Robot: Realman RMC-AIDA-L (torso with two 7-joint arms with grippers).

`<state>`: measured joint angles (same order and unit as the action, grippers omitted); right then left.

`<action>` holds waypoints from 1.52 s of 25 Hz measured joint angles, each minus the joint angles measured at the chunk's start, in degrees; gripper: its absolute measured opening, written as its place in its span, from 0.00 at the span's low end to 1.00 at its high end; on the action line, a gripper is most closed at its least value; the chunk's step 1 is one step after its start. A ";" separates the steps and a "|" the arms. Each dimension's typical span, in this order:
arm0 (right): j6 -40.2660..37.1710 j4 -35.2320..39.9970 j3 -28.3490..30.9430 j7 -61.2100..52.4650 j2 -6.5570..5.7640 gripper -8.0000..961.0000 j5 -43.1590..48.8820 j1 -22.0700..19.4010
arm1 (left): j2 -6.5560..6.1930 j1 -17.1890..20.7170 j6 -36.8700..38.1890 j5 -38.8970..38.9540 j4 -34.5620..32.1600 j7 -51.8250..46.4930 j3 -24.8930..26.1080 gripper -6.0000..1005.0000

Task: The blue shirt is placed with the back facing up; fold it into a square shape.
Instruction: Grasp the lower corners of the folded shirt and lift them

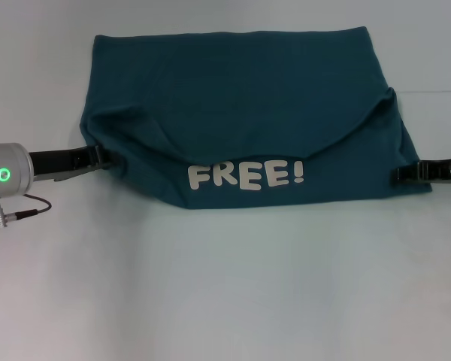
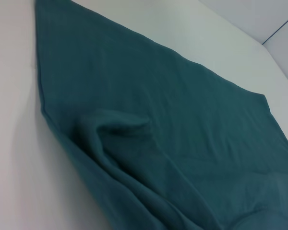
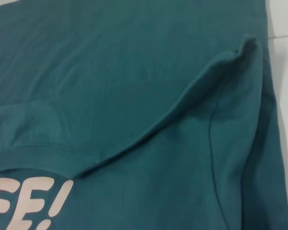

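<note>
Blue shirt [image 1: 240, 105]: partly folded on the white bench [image 1: 225, 286], "FREE!" lettering showing.
Left gripper [image 1: 98, 156]: at shirt's left edge; jaws closed on the cloth.
Right gripper [image 1: 406, 173]: at right edge; jaws' state unclear.

- Left arm [image 1: 7, 174]: silver-grey cylindrical wrist with 1 glowing green ring light on its end face.
- Thin black cable [image 1: 30, 204] looping from a small metal plug just below that wrist.
- Left gripper [image 1: 98, 156]: flat black fingers, grey plate beneath.
- Right gripper [image 1: 406, 172]: black, slim, with small pale markings near the picture's edge.
</note>
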<state>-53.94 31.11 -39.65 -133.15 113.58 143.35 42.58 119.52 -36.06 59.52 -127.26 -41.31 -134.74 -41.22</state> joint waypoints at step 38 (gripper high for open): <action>-50.72 14.78 -0.42 -2.79 -3.20 0.07 6.25 -4.96 | -1.41 7.70 43.89 -14.79 -14.72 -5.21 0.53 0.03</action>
<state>-104.65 45.90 -40.07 -135.94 110.38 149.60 37.62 118.11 -28.36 103.40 -142.05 -56.03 -139.95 -40.69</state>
